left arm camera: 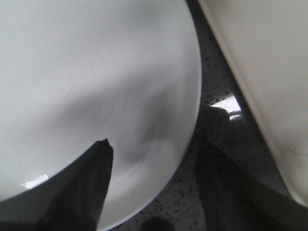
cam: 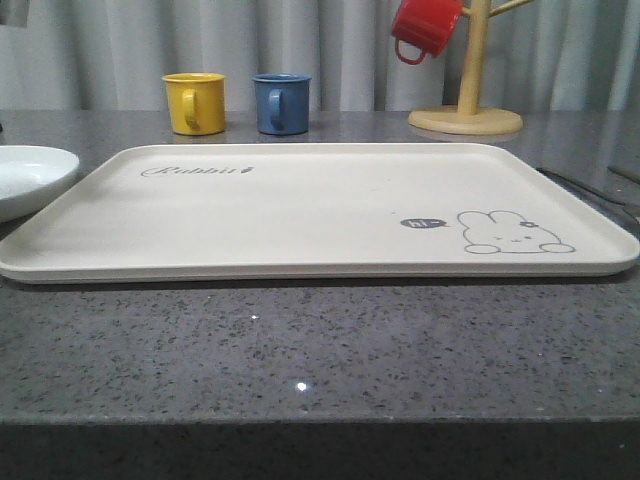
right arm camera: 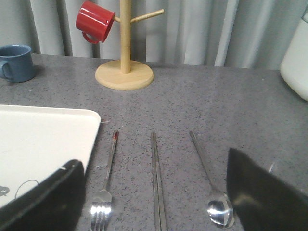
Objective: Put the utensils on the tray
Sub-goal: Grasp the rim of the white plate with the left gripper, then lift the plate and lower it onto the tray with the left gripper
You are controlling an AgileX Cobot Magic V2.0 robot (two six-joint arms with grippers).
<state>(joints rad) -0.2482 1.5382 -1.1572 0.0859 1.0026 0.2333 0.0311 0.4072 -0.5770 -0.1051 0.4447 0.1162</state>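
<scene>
Left gripper is straddling the plate rim, fingers spread; right gripper is hovering spread above fork, chopsticks, spoon. Tray is lying on speckled grey countertop; grey curtains are hanging behind.

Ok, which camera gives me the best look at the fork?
The right wrist view: the fork lies in full there, from handle to tines, on the counter between the tray and the chopsticks. In the front view, thin dark streaks right of the tray may be utensils, too faint to identify.
</scene>
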